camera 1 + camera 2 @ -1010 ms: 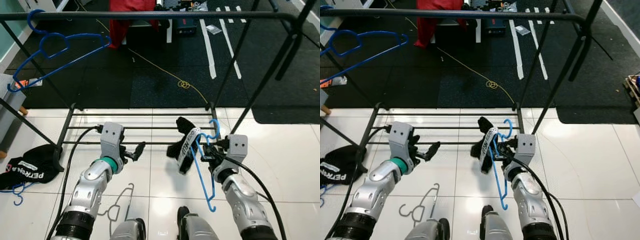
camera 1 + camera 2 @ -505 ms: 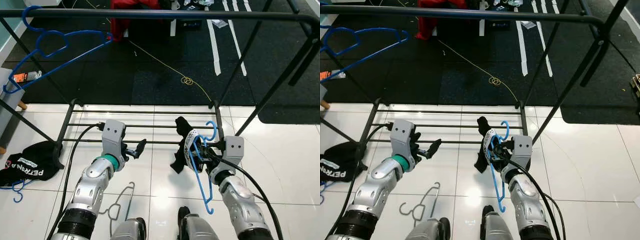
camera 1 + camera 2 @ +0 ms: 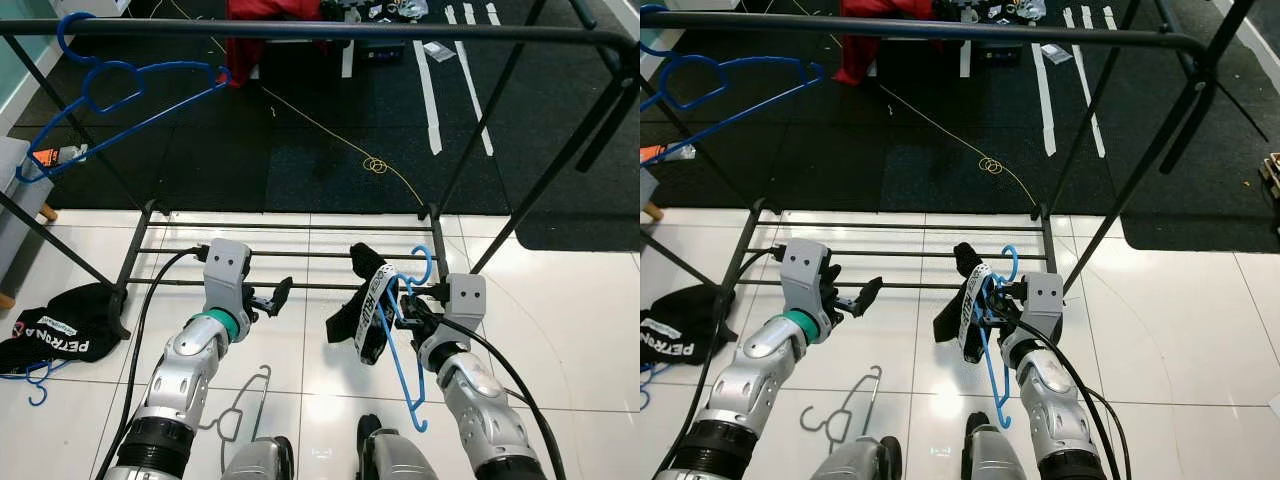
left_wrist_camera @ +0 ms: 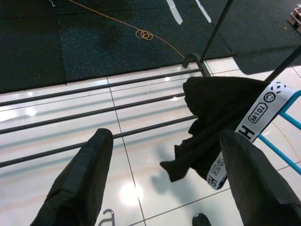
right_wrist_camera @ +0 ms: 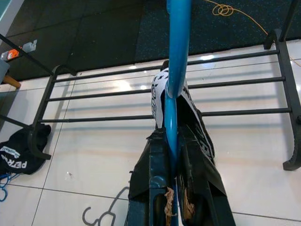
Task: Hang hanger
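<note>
White glossy tiles, dark mat beyond

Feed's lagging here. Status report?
Right gripper shut on blue hanger, garment draped. Left gripper open, empty. Top rail overhead, not yet reached.

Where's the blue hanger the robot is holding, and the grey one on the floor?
blue hanger (image 3: 404,365), left eye view, on its long lower bar.
grey hanger (image 3: 240,405), left eye view, on its wire body.

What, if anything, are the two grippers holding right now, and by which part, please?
The right gripper is shut on the blue hanger, gripping its thin bar; a black garment hangs on it. The left gripper is open and holds nothing.
</note>
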{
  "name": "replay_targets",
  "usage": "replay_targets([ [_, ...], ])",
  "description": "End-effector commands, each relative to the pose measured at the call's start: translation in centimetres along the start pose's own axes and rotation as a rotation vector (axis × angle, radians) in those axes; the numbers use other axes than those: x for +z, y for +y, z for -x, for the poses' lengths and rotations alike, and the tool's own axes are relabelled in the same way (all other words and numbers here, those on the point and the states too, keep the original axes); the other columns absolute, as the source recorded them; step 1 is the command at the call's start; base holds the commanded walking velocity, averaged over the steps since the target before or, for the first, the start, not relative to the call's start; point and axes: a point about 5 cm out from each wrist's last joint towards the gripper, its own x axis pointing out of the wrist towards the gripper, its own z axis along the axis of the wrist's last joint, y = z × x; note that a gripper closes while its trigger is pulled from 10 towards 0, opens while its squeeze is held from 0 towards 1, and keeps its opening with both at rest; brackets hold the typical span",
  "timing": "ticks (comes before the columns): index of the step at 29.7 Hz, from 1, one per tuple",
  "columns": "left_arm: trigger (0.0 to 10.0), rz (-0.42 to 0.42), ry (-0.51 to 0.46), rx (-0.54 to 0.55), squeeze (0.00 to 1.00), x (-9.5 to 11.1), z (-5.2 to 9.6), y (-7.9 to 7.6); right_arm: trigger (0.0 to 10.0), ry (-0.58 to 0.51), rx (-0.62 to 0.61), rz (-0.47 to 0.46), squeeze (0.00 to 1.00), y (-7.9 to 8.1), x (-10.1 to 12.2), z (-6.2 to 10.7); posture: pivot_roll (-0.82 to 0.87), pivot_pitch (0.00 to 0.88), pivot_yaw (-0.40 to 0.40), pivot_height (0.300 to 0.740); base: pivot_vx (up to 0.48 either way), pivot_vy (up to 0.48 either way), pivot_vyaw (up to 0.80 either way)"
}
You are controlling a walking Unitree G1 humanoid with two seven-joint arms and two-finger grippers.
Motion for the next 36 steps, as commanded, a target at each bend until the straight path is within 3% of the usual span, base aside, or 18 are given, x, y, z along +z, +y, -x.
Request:
replay_targets([
  [1, 10.0, 0.009, 0.040, 0.003, 0.00, -0.91, 0.13, 0.07, 10.0, 0.029, -0.021, -0.027, 0.00, -0.16, -0.66, 0.30, 0.01, 0.153, 0.105, 0.740, 0.000, 0.000, -0.80],
  [18, 10.0, 0.005, 0.023, 0.009, 0.00, -0.73, 0.12, 0.16, 10.0, 0.048, -0.034, -0.038, 0.00, -0.42, -0.75, 0.22, 0.02, 0.153, 0.103, 0.740, 0.000, 0.000, -0.80],
  [26, 10.0, -0.019, 0.004, 0.004, 0.00, -0.42, 0.19, 0.14, 10.0, 0.038, -0.016, -0.033, 0.00, -0.29, -0.59, 0.18, 0.02, 0.155, 0.099, 0.740, 0.000, 0.000, 0.00],
  [36, 10.0, 0.022, -0.001, 0.004, 0.00, -0.34, 0.21, 0.19, 10.0, 0.038, -0.012, -0.033, 0.00, -0.32, -0.46, 0.11, 0.02, 0.153, 0.094, 0.740, 0.000, 0.000, 0.00],
])
